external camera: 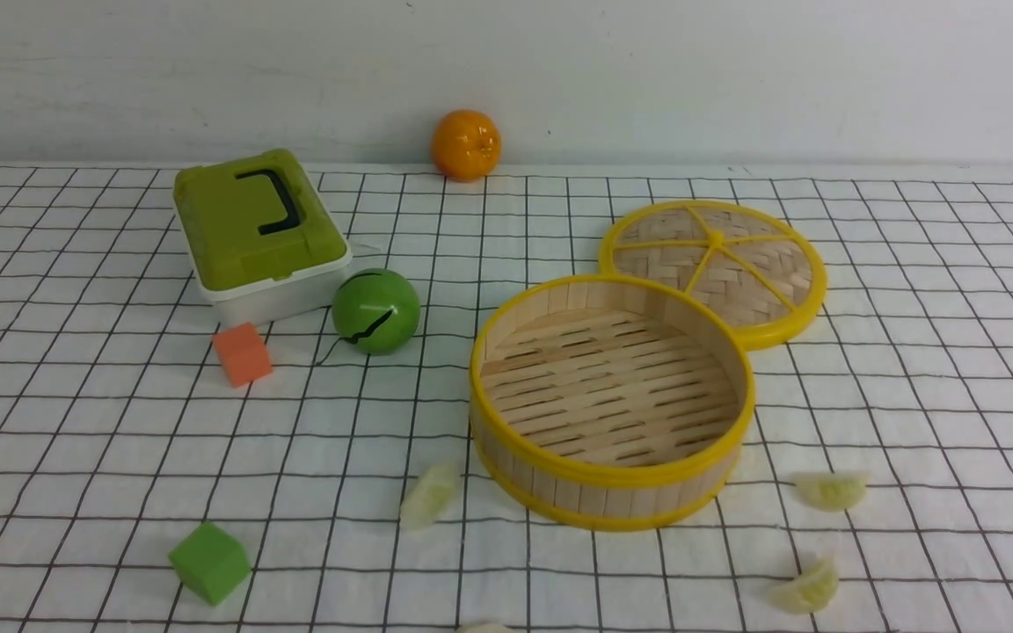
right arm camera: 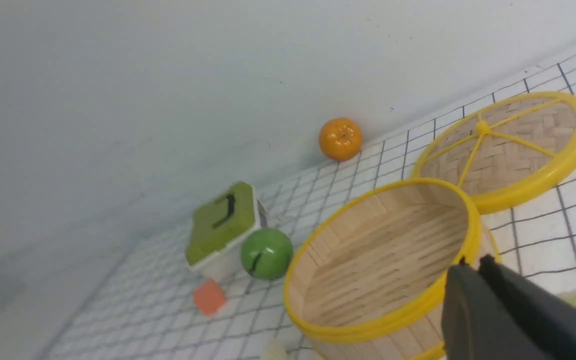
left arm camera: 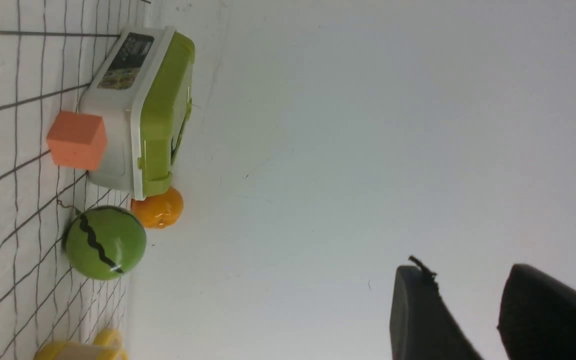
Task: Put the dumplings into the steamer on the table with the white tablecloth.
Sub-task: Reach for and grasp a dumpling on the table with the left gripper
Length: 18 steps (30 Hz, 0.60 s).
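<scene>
Finding the steamer (external camera: pixel 612 477) upright near the middle of the white tablecloth (external camera: pixel 955 387), open at the top, with bare slats showing inside and no dumpling on them; counting 3 dumplings clearly outside, all on the cloth: the left dumpling (external camera: pixel 430 497) just beside the steamer's near left side, the far right dumpling (external camera: pixel 832 491) to the right of the steamer, and the near right dumpling (external camera: pixel 807 587) closer to the robot, apart from the other 2; noticing also a pale piece (external camera: pixel 484 628) at the near edge of the front view, too cropped to identify.

Seeing the left gripper (left arm camera: pixel 468 272) with fingertips apart, nothing between, and pale wall behind in the left wrist view; seeing the right gripper (right arm camera: pixel 473 262) with fingertips together, no dumpling visible between, and in front of part of the steamer in the right wrist view; contact with the steamer impossible to tell.

Lying flat behind and to the right of the steamer, the woven lid (external camera: pixel 717 239); placed at the far left, the green-topped box (external camera: pixel 265 220), with the green ball (external camera: pixel 375 311) and the orange cube (external camera: pixel 243 354) near; resting closer, the green cube (external camera: pixel 210 563); sitting by the wall, the orange fruit (external camera: pixel 466 145).
</scene>
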Each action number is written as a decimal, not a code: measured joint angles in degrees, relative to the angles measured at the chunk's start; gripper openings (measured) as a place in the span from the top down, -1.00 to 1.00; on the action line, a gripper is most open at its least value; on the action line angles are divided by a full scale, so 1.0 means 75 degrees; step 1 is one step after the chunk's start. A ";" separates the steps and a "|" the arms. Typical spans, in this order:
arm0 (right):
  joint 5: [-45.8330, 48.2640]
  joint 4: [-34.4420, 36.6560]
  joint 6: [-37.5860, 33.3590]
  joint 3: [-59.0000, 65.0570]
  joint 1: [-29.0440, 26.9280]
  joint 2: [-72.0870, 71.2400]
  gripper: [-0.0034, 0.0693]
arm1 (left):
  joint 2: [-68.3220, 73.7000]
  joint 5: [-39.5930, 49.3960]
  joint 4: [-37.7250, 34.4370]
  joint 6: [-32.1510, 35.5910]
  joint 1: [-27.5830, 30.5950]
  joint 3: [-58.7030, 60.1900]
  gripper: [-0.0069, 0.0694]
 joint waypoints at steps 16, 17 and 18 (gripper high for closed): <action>0.3799 -0.2570 -0.2152 -0.4117 0.1432 0.6014 0.97 | 0.5093 0.7120 0.5589 0.3753 -0.1434 -0.5818 0.85; 0.4137 -0.2810 -0.2127 -0.4259 0.1788 0.6136 0.96 | 0.5617 0.7340 0.5795 0.3724 -0.2194 -0.6040 0.85; 0.4371 -0.2897 -0.2090 -0.4345 0.1928 0.6183 0.96 | 0.5927 0.7479 0.5923 0.3714 -0.2649 -0.6136 0.85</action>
